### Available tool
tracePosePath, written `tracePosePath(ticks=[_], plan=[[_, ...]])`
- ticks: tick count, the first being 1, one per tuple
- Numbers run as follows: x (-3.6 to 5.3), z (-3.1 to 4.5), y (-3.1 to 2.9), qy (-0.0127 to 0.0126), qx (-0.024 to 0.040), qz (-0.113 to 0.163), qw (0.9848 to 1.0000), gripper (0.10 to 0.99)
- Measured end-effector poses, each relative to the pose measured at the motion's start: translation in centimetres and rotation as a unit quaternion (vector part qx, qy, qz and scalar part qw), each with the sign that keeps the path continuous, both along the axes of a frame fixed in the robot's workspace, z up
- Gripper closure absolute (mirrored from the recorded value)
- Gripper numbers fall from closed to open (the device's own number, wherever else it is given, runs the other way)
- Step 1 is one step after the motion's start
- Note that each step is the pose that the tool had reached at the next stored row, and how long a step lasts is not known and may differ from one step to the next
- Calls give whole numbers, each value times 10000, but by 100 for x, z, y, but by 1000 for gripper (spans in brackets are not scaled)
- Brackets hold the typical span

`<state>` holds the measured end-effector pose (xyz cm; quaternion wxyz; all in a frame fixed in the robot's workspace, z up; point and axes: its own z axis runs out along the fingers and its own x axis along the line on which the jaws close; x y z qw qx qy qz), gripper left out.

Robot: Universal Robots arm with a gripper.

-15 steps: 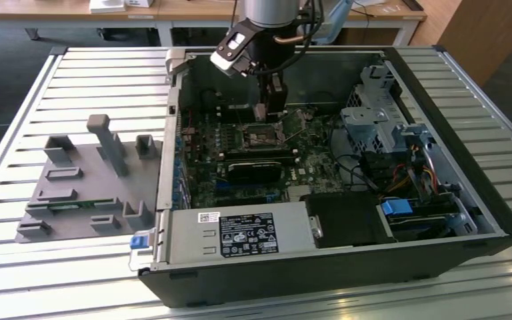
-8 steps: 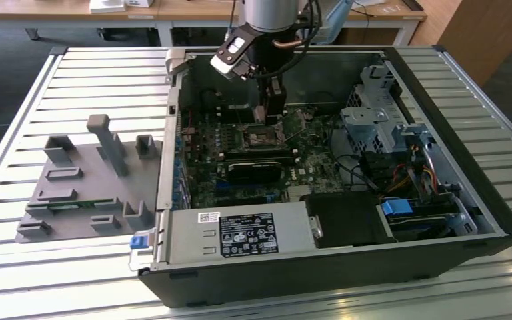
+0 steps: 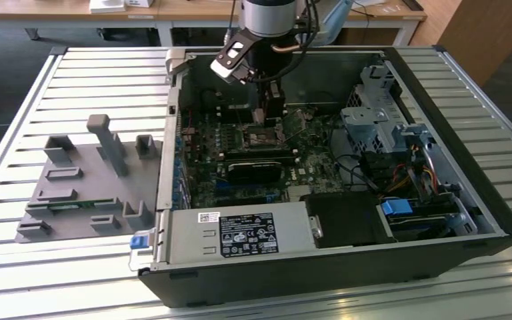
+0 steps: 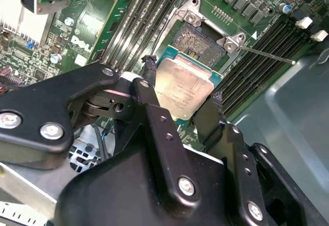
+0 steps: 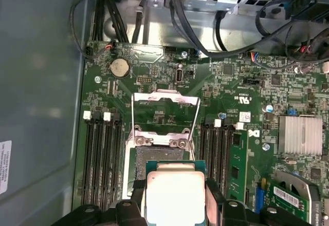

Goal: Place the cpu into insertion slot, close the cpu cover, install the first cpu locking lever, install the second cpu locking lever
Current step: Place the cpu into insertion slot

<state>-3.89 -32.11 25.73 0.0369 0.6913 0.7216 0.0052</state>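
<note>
My gripper (image 4: 182,82) is shut on the cpu (image 4: 180,95), a flat square chip with a dull silver top, one black finger (image 4: 150,85) on each of two opposite edges. In the first wrist view the cpu (image 5: 175,198) hangs in my gripper (image 5: 176,191) just short of the insertion slot (image 5: 160,156), whose dark centre lies bare. The same insertion slot (image 4: 201,38) is uncovered in the second wrist view. The cpu cover (image 5: 164,96) stands swung up and open beside the slot. In the exterior view my gripper (image 3: 269,112) hovers above the insertion slot (image 3: 261,139) inside the case.
Black memory slots (image 5: 103,159) flank the socket on both sides. A thin lever rod (image 4: 267,54) sticks out beside the socket. Cables and a drive cage (image 3: 376,120) crowd the exterior view's right. The power supply (image 3: 238,233) sits in front, and a grey fixture (image 3: 87,180) lies outside the case.
</note>
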Motion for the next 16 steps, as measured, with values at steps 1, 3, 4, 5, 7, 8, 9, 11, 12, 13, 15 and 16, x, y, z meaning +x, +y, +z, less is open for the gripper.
tracePosePath(ticks=[1,3,4,5,7,8,9,11,12,13,15,16], plan=[[-1,-14,3,0,-2,-1,10000,545],[-1,-43,12,0,-8,-3,10000,545],[-2,-59,18,0,-10,-4,10000,545],[-2,-75,24,0,-14,-5,10000,545],[-2,-101,36,1,-23,-14,10000,545],[-2,-116,41,0,-27,-23,10000,545],[-2,-130,46,0,-30,-31,10000,545],[-4,-156,53,0,-36,-51,10000,545],[-5,-167,56,0,-39,-61,10000,545],[-7,-179,59,0,-41,-67,10000,545],[-8,-201,65,0,-59,-71,10000,545],[-8,-212,69,1,-65,-71,10000,545]])
